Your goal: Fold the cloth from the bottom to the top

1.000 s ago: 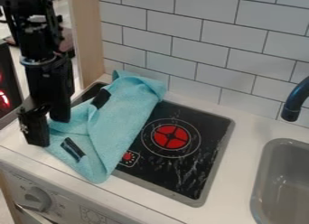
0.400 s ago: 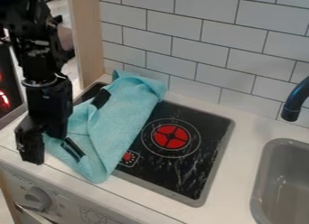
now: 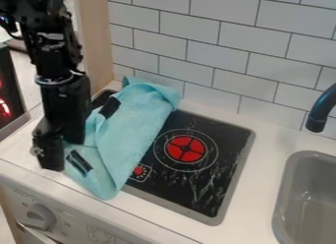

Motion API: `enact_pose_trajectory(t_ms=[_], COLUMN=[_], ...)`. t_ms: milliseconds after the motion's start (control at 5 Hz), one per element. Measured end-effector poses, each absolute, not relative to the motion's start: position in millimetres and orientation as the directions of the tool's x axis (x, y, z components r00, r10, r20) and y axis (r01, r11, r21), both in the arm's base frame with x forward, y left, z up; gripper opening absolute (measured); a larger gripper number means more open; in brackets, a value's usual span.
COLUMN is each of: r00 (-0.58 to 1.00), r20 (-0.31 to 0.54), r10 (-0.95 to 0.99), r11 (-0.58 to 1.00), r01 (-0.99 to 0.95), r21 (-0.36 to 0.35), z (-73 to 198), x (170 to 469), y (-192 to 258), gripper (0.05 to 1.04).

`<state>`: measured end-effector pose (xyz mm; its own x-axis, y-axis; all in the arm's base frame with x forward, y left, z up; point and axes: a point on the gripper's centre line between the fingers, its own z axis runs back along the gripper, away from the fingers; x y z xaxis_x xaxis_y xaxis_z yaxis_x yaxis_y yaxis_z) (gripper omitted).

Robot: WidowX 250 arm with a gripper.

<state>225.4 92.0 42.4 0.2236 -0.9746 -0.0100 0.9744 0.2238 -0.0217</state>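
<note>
The jaws hang apart at the left edge of the cloth, which lies (turquoise and a bit rumpled) partly over the black stove top on the worktop.

Turquoise cloth beside black fingers

I see solid black on my gripper and, just beside the fingers, plain light turquoise with black patches. Beyond that, the cooktop is glossy black, streaked whitish, its burner marking red with a dark cross and thin pale rings. The countertop is white. Farther from the fingers I get pale grey wall tiles in a dark-lined brick pattern, a dark blue faucet and a grey sink.
</note>
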Motion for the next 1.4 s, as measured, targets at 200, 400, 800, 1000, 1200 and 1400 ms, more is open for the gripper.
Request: enact_pose_trajectory(t_ms=[200, 400, 800, 1000, 1200, 1400], r00=[0.215, 0.204, 0.209, 0.218, 0.224, 0.224], r20=[-0.007, -0.031, -0.079, -0.080, -0.079, -0.063], r10=[-0.977, -0.978, -0.975, -0.973, -0.971, -0.973], r11=[0.215, 0.205, 0.213, 0.220, 0.226, 0.226], r01=[0.976, 0.979, 0.977, 0.975, 0.974, 0.974], r21=[-0.020, -0.023, -0.033, -0.019, -0.018, -0.023], z=[44.2, 41.6, 22.0, 21.0, 21.0, 21.2], x=[229.5, 229.4, 233.6, 236.8, 236.9, 236.8], y=[86.1, 89.4, 94.6, 93.4, 93.2, 90.3], gripper=[0.999, 0.999, 0.802, 0.484, 0.267, 0.138])
